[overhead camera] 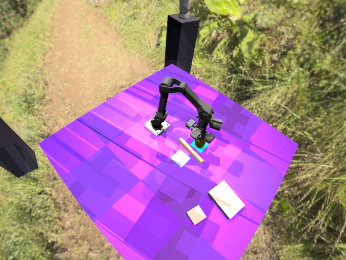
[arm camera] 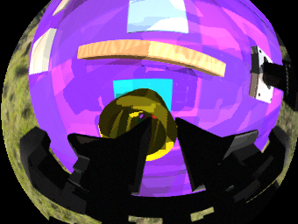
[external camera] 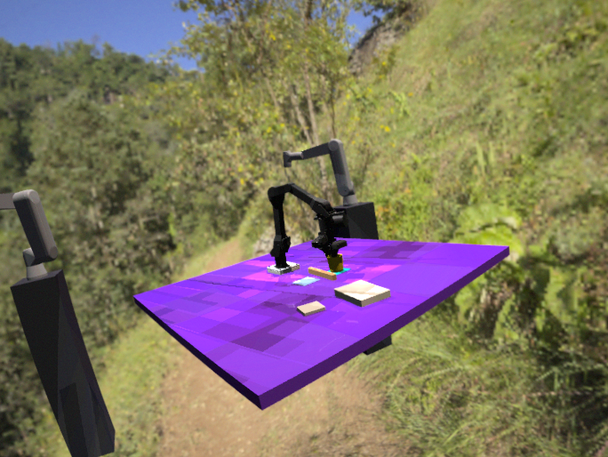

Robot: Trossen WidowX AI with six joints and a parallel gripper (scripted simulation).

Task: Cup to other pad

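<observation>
The yellow cup (overhead camera: 200, 144) (external camera: 336, 263) (arm camera: 131, 102) stands upright on the cyan pad (overhead camera: 193, 145) (external camera: 346, 269) (arm camera: 121, 88). Small coloured marbles (arm camera: 153, 117) show inside it in the wrist view; the fingers hide part of the inside. My gripper (overhead camera: 201, 139) (external camera: 334, 254) (arm camera: 163, 120) points down at the cup. Its fingers stand a little apart on either side of the cup's wall, one over the inside and one outside, open and not clamped. The pale blue pad (overhead camera: 180, 158) (external camera: 305, 281) (arm camera: 153, 17) bears nothing.
A wooden bar (overhead camera: 190, 150) (external camera: 322, 273) (arm camera: 149, 47) lies between the two pads. A large pale block (overhead camera: 226, 197) (external camera: 362, 292) (arm camera: 42, 53) and a small flat block (overhead camera: 196, 215) (external camera: 311, 308) lie farther off, beyond the pale blue pad.
</observation>
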